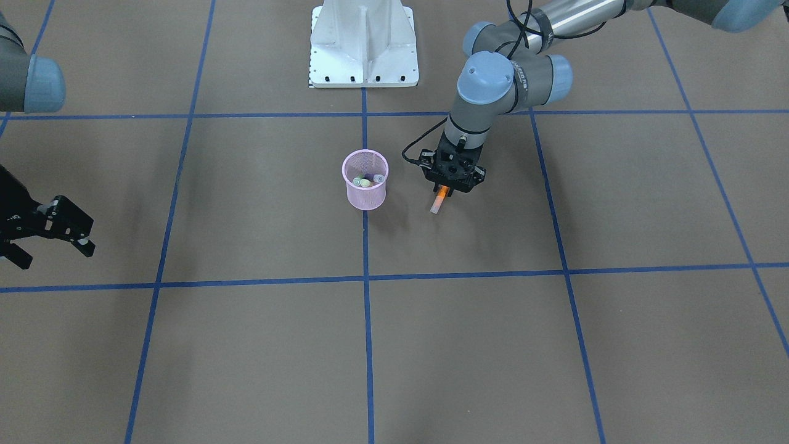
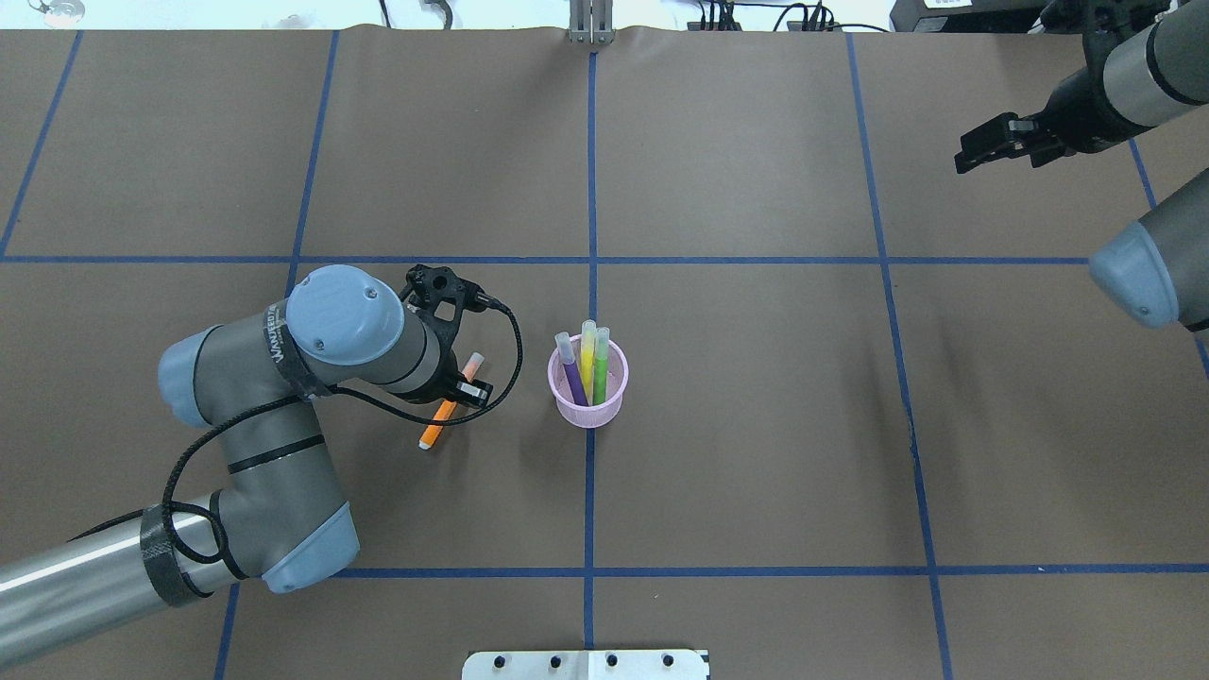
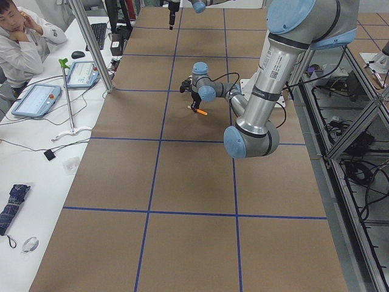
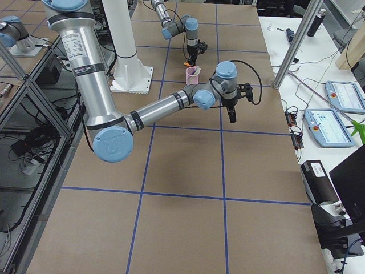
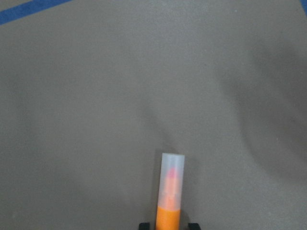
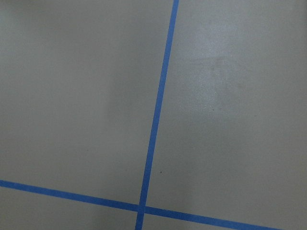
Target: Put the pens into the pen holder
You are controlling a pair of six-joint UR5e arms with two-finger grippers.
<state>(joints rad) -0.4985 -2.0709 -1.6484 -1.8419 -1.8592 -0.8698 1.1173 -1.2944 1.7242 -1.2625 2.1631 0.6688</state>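
Front-facing view: my left gripper (image 1: pixel 442 190) is open around the orange pen (image 1: pixel 436 204), which lies flat on the table. It is just beside the pen holder (image 1: pixel 365 188) and clear of its rim. The holder stands on a blue tape line (image 1: pixel 365 259) with bare table (image 1: pixel 493 345) on every side. My right gripper (image 1: pixel 57 256) sits at the view's edge, jaws apart around nothing.

Overhead: the purple pen (image 2: pixel 573 378), yellow pen (image 2: pixel 587 357) and green pen (image 2: pixel 601 368) stand inside the holder, caps above the rim. The right gripper is well apart, near the far corner.

Left wrist: the pale cap points over open table. It rests on the surface.

Right wrist: only table and crossing tape.
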